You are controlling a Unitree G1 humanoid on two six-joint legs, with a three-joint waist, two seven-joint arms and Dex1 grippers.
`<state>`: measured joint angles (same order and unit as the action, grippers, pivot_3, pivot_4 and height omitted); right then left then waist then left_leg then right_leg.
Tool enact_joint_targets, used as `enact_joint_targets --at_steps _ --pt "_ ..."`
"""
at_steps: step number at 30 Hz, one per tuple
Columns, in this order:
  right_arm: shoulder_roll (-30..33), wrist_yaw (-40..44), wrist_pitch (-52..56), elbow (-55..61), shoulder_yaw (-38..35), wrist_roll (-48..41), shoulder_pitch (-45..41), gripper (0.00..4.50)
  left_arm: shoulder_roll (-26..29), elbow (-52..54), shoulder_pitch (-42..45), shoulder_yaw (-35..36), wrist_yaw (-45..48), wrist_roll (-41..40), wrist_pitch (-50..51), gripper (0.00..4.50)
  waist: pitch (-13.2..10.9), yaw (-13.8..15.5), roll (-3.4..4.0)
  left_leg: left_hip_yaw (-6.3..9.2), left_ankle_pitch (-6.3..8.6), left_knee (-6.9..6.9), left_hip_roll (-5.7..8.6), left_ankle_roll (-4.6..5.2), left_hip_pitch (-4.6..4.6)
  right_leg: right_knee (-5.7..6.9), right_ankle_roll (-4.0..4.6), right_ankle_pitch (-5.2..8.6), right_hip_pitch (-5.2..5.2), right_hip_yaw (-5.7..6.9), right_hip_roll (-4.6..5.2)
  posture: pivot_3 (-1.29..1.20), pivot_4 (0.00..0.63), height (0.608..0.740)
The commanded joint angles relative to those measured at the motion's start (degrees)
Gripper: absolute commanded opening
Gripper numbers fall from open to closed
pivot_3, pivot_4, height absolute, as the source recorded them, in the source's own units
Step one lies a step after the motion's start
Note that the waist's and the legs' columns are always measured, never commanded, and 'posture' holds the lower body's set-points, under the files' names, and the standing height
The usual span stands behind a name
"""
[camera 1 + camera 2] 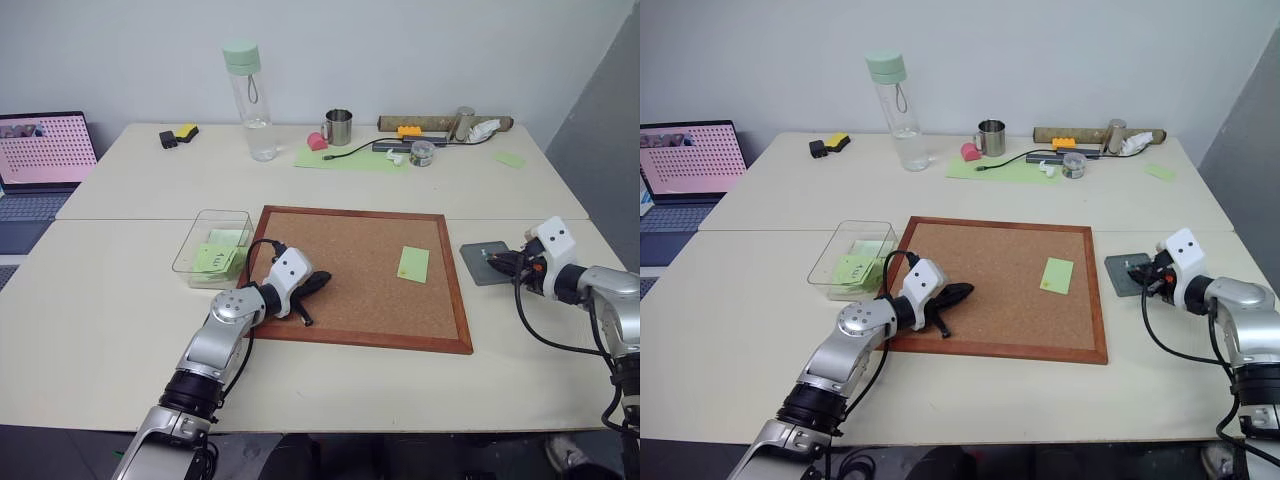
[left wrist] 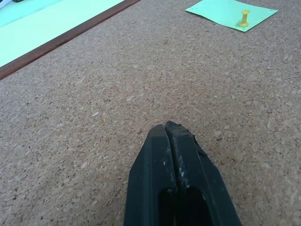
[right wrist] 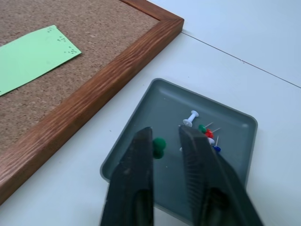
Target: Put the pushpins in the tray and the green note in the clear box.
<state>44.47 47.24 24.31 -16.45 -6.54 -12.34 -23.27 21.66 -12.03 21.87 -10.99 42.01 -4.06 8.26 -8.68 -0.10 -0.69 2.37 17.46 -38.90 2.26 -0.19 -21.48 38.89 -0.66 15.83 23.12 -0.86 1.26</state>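
pins in the tray, one note left on the board

the corkboard (image 1: 350, 270) lies mid-table. the clear box (image 1: 196, 245) touches its left edge, written green notes inside. the green note (image 1: 413, 264) lies near the board's right edge, long axis running away from the robot; the left wrist view shows a yellow pin (image 2: 243, 18) through it. the tray (image 3: 235, 123) sits just right of the board, pushpins (image 3: 203, 130) inside. the left gripper (image 2: 173, 134) is clenched over the cork; the right gripper (image 3: 165, 136) hangs over the tray, fingers parted, a green pin (image 3: 159, 145) between them.

Grey tray (image 3: 235, 117); light-green note (image 1: 413, 264); yellow pin (image 2: 243, 18).
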Motion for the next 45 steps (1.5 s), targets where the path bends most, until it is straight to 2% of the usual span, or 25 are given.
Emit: enact_joint_targets --at_steps 1,7,13,14,20,24,29,33,38,45 --pt "0.1 -1.0 -1.6 1.0 -1.0 0.4 -0.6 1.80 0.5 -2.6 -1.9 -2.1 0.7 2.0 1.6 0.00 0.0 0.0 0.00 0.00 0.00 0.00 0.00 0.00 0.00 0.00 0.00 0.00 0.00 0.00 0.00 0.00 0.150 0.740" --pt "0.7 -0.7 -2.8 2.5 0.0 1.4 -2.1 3.16 0.5 -2.8 -1.9 -2.0 0.7 2.0 1.6 0.00 0.0 0.0 0.00 0.00 0.00 0.00 0.00 0.00 0.00 0.00 0.00 0.00 0.00 0.00 0.00 0.00 0.150 0.740" --pt "1.4 -2.9 -6.0 -0.7 1.6 5.9 -2.5 4.37 0.4 -2.9 -1.7 -2.0 0.6 2.0 1.4 0.00 0.0 0.0 0.00 0.00 0.00 0.00 0.00 0.00 0.00 0.00 0.00 0.00 0.00 0.00 0.00 0.00 0.150 0.740" --pt "1.4 -3.7 -7.5 -1.6 2.1 7.3 -2.4 4.45 0.4 -3.0 -1.7 -2.0 0.6 2.0 1.3 0.00 0.0 0.0 0.00 0.00 0.00 0.00 0.00 0.00 0.00 0.00 0.00 0.00 0.00 0.00 0.00 0.00 0.150 0.740" --pt "0.4 -6.3 -11.5 -4.3 2.4 9.8 -2.4 4.45 0.5 -3.0 -1.6 -2.0 0.6 2.0 1.4 0.00 0.0 0.0 0.00 -0.01 0.00 0.00 0.00 -0.01 0.01 0.00 0.00 0.00 0.00 -0.01 0.00 0.00 0.150 0.740" --pt "-0.2 -5.6 -11.1 -3.0 1.0 7.5 -2.4 4.45 0.6 -2.8 -1.7 -1.9 0.7 2.0 1.5 0.00 0.0 0.0 0.00 -0.01 0.00 -0.01 0.00 -0.01 0.01 0.01 0.00 0.00 0.00 -0.01 0.00 0.00 0.150 0.740" --pt "-0.4 1.6 -7.4 4.7 -0.3 0.0 -1.0 4.45 0.7 -2.9 -1.8 -1.8 0.8 2.0 1.5 0.00 0.0 0.0 0.00 0.00 0.00 -0.01 0.00 -0.01 0.01 0.01 0.00 0.00 -0.01 0.00 0.00 0.00 0.150 0.740" --pt "-1.6 5.9 -2.6 14.6 2.4 -4.3 1.7 4.45 0.7 -3.1 -1.5 -1.8 0.9 2.0 1.4 0.00 0.0 0.0 0.00 0.02 0.00 -0.01 0.00 0.00 0.00 0.00 0.00 0.00 -0.02 0.02 0.00 0.00 0.150 0.740" --pt "-7.3 4.0 -0.5 20.8 8.2 -4.0 3.0 4.45 0.6 -3.3 -1.3 -1.9 1.0 2.0 1.3 0.00 0.0 0.0 -0.04 0.05 0.00 -0.01 0.00 0.00 0.02 0.02 0.00 0.00 -0.03 0.02 0.00 0.00 0.150 0.740" --pt "-15.2 -1.6 -4.1 14.0 11.2 -0.4 -0.3 4.45 0.6 -2.7 -1.7 -2.0 0.8 2.0 1.5 0.00 0.1 0.0 -0.10 0.07 -0.01 -0.02 0.01 -0.02 0.02 0.01 0.00 0.00 0.01 0.04 0.01 0.00 0.150 0.740"
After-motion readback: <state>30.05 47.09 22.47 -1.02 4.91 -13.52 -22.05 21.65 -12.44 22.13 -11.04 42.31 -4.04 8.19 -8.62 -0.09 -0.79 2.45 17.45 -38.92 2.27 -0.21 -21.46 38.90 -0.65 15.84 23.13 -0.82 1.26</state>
